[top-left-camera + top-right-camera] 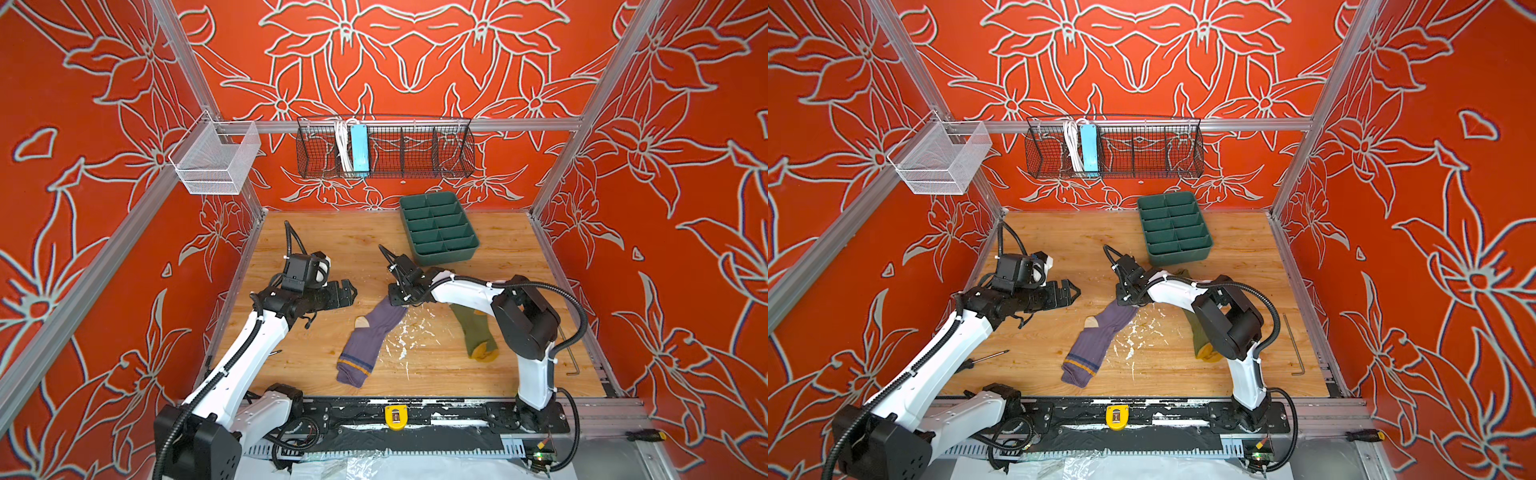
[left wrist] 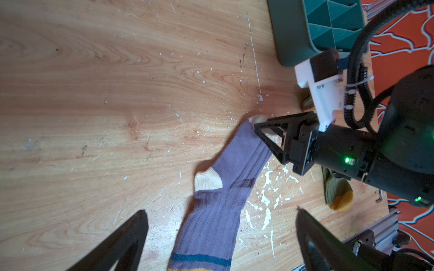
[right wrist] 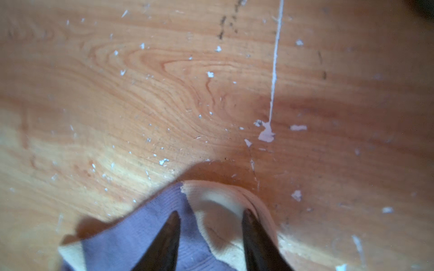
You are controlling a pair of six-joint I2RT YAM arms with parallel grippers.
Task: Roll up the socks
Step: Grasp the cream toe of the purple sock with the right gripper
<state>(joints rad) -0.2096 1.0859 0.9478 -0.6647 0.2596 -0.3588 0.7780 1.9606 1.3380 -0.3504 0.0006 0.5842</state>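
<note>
The purple sock [image 1: 370, 336] [image 1: 1096, 336] lies flat on the wooden table, its striped cuff toward the front edge and its cream toe toward the back. My right gripper [image 1: 399, 305] [image 3: 211, 211] points down onto that toe, its jaws apart with the cream cloth lying between the tips. My left gripper [image 1: 351, 291] [image 2: 219, 210] hovers wide open to the left of the sock [image 2: 225, 187], holding nothing. The olive green sock [image 1: 471, 328] [image 2: 338, 194] lies to the right, partly hidden under my right arm, with its mustard end toward the front.
A green divided tray [image 1: 440, 226] stands at the back right of the table. A black wire basket [image 1: 384, 145] and a white mesh basket [image 1: 216, 160] hang on the walls. An Allen key [image 1: 1293, 345] lies at the right edge and a screwdriver [image 1: 984, 359] at the left.
</note>
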